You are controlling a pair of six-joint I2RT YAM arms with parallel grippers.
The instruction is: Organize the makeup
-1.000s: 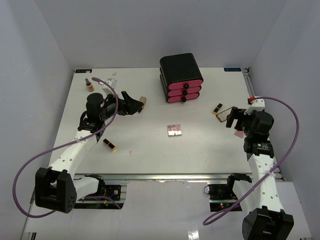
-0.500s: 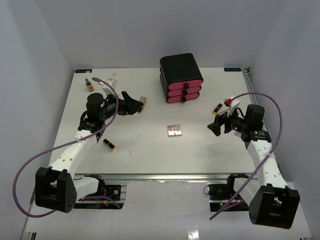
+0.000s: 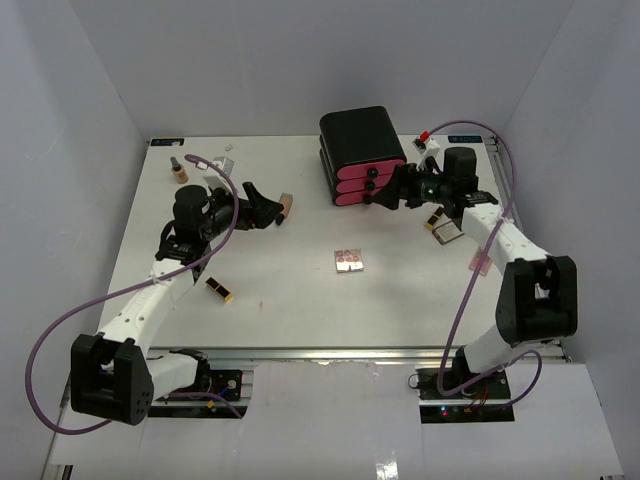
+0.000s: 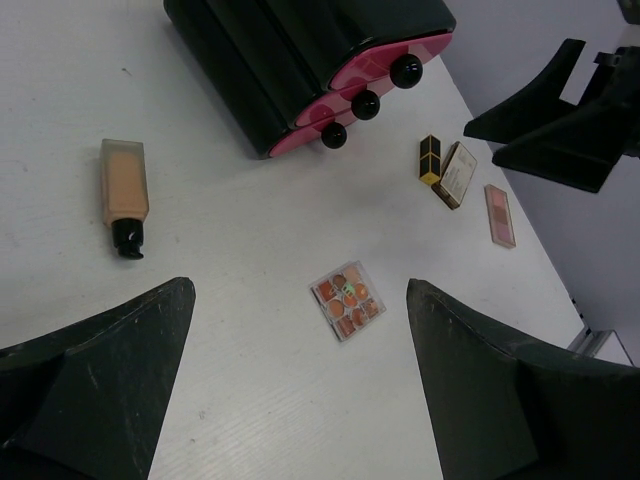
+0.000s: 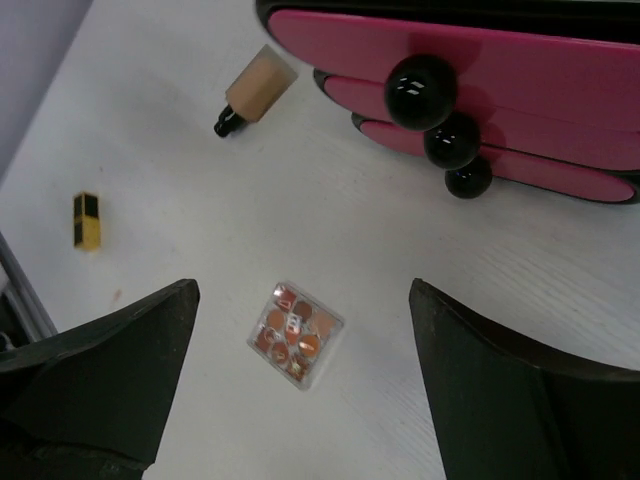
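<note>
My left gripper [image 3: 268, 208] is open and empty, held well above the table; off to one side lies a tan foundation bottle with a dark cap [image 3: 285, 208], also in the left wrist view [image 4: 125, 195]. My right gripper [image 3: 380, 192] is open and empty, right in front of the knobs of the black box's pink drawers [image 3: 368, 185]. A square pink-pan palette [image 3: 348, 260] lies mid-table and shows in both wrist views [image 4: 347, 300] [image 5: 296, 333]. A black-and-gold lipstick [image 3: 219, 290] lies front left. Another lipstick [image 4: 430, 160], a tan compact [image 4: 458, 175] and a pink compact [image 4: 500, 214] lie right of the box.
A small brown bottle [image 3: 179, 170] stands at the back left, with a small clear item [image 3: 222, 163] beside it. The drawer box [image 5: 450, 55] has three closed pink drawers with black ball knobs. Grey walls enclose the table.
My right arm has swung from the table's right side up and left to the front of the drawer box. The left arm has not moved.
</note>
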